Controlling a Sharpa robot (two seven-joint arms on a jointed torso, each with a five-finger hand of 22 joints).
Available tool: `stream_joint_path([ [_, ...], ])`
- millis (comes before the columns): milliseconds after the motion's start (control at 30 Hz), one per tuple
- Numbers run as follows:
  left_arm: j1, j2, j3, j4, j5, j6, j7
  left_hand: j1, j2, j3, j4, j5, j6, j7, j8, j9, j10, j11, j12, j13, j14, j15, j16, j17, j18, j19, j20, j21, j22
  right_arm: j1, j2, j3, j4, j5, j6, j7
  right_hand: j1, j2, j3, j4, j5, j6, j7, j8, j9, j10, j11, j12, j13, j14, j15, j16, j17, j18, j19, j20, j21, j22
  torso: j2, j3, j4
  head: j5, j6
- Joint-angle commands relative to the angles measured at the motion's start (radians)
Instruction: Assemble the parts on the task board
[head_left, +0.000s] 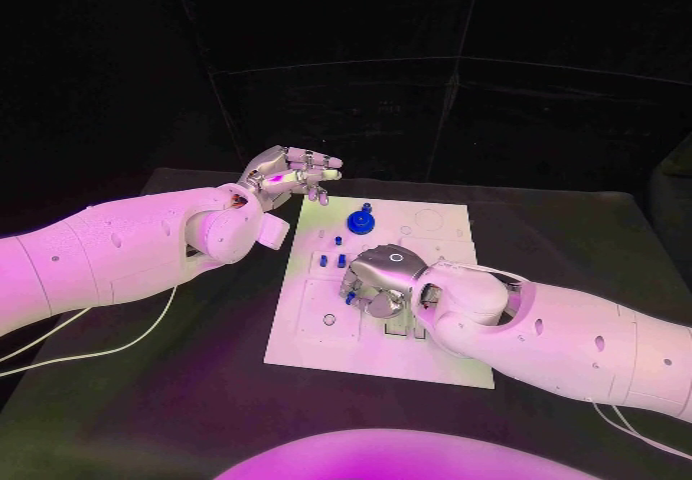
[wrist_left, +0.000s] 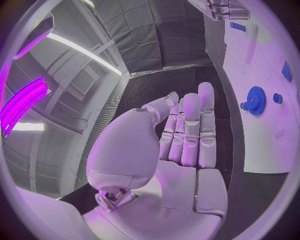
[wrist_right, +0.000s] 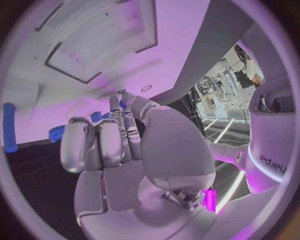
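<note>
Blue parts (head_left: 361, 217) lie on white task board (head_left: 447, 355).

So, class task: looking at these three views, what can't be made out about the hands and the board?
1. Head view: the right hand covers the middle of the board; whatever lies under it is hidden.
2. Left wrist view: the board's far end is cut off by the circle's rim, beyond the gear.
</note>
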Motion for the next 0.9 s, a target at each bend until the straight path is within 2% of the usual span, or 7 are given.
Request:
stream_joint_path([
  [33,0.002,0.000,0.001,0.000,0.005,0.013,0.001,0.000,0.001,-0.003,-0.006,-0.001,0.006,0.001,0.005,-0.001,-0.008,-0.002,0.006,0.001,-0.009,-0.001,-0.004,-0.002,0.005,-0.004,-0.004,-0.004,-0.002,-0.001,-0.001,-0.001,0.004,-0.020,-0.016,-0.001,-0.008,-0.002,0.001,-0.002,0.006,0.005,0.001,-0.002,0.001,0.008,0.000,-0.005,-0.002,0.031,-0.001,0.006,0.002,0.000,-0.002,-0.002,0.003,0.001,0.000,0.0000,0.0005,0.001,0.000],
  [900,0.002,0.003,0.001,-0.004,0.005,0.018,-0.005,0.001,0.002,-0.003,-0.007,-0.001,0.005,0.001,0.005,-0.001,-0.010,-0.002,0.007,0.001,-0.009,0.000,-0.004,-0.003,0.005,-0.005,-0.004,-0.005,-0.002,-0.001,-0.001,-0.001,0.010,-0.057,0.016,-0.033,-0.019,-0.005,-0.004,-0.001,0.003,0.011,0.000,0.000,0.002,0.014,-0.002,-0.005,-0.002,0.031,-0.002,0.007,0.003,0.000,-0.002,-0.003,0.004,0.002,0.000,-0.0003,0.0004,-0.003,-0.003],
])
